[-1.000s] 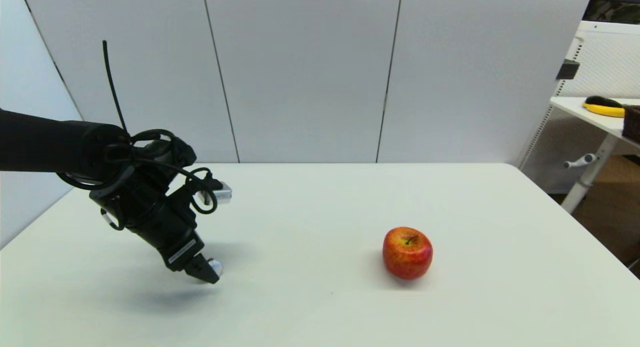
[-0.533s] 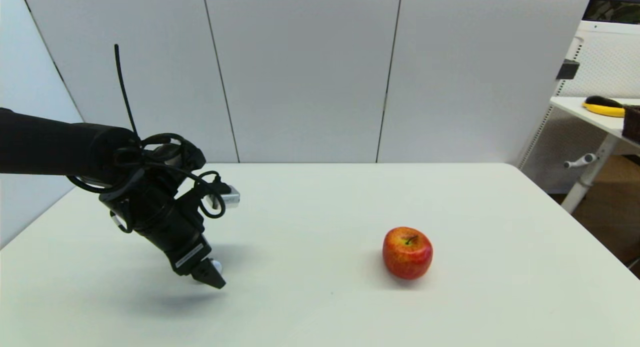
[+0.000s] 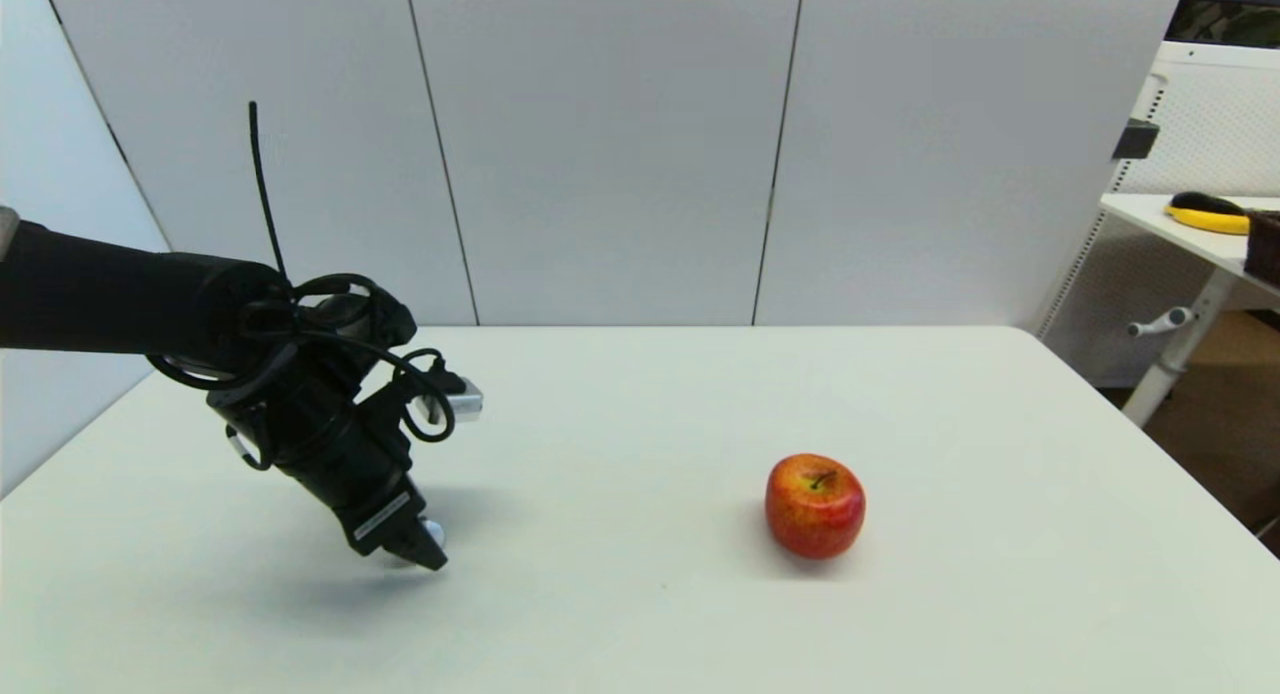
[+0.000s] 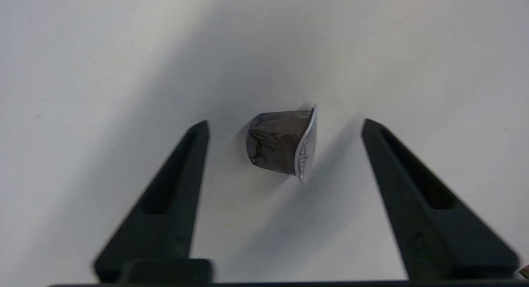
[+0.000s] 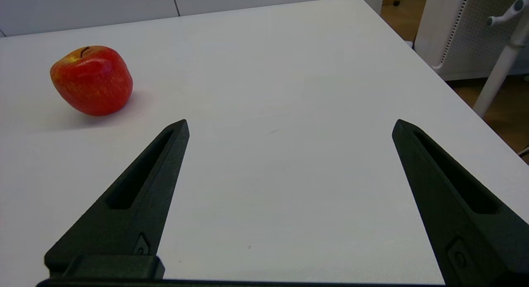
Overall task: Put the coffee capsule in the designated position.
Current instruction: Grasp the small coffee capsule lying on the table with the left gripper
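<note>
Silver foil rims the capsule [image 4: 283, 143], which is seen lying on its side on the white table [image 3: 640, 424], its dark crumpled body pointing toward one finger and its rim toward the other. The left gripper [image 4: 285, 127] is held low over it with the fingers spread wide, one on each side and neither touching, so that the capsule sits in the gap between them; the straddle is judged to be the set-up for a pinch across body and rim. In the head view the capsule [image 3: 432, 530] is glimpsed as a small bright spot just beside the tips of the left gripper [image 3: 420, 554], on the left part of the table. The arm is angled steeply downward, presumably so that the tips can reach the surface.

The apple [image 3: 815, 504] stands well apart to the right and is not involved. The right gripper [image 5: 289, 125] is parked above the table's right side, its fingers also spread and holding nothing. No marked spot for the capsule is visible, so the destination cannot be told. A thin rim and a soft, dented body suggest that a gentle squeeze is called for.
</note>
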`<state>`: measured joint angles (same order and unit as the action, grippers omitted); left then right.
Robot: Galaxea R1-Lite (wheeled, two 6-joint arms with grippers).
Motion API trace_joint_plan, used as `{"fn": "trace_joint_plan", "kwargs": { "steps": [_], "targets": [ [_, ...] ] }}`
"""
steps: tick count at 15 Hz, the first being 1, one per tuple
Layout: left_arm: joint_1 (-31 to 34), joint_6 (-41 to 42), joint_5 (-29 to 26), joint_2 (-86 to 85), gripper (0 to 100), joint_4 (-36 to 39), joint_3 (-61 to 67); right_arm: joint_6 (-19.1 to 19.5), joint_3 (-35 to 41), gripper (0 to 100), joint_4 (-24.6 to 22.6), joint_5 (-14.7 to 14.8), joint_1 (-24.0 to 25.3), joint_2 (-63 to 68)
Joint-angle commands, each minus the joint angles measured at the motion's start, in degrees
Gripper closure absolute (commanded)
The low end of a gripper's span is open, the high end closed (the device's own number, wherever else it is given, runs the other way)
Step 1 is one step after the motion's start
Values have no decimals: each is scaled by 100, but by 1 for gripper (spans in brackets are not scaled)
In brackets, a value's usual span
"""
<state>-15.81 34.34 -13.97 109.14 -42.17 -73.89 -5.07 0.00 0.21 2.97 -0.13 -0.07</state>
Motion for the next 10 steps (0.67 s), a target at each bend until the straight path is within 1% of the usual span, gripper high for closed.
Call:
{"fn": "trace_joint_plan", "kwargs": {
  "steps": [1, 8, 10],
  "targets": [
    [-1, 20, 0, 19, 100, -28, -12, -3, 0, 0, -3, 1, 5, 7],
    [-18, 11, -9, -77, 100, -28, -64, -3, 0, 0, -3, 1, 5, 7],
    [-36, -6, -27, -192, 100, -20, -495, -3, 0, 0, -3, 1, 5, 7]
  ]
}}
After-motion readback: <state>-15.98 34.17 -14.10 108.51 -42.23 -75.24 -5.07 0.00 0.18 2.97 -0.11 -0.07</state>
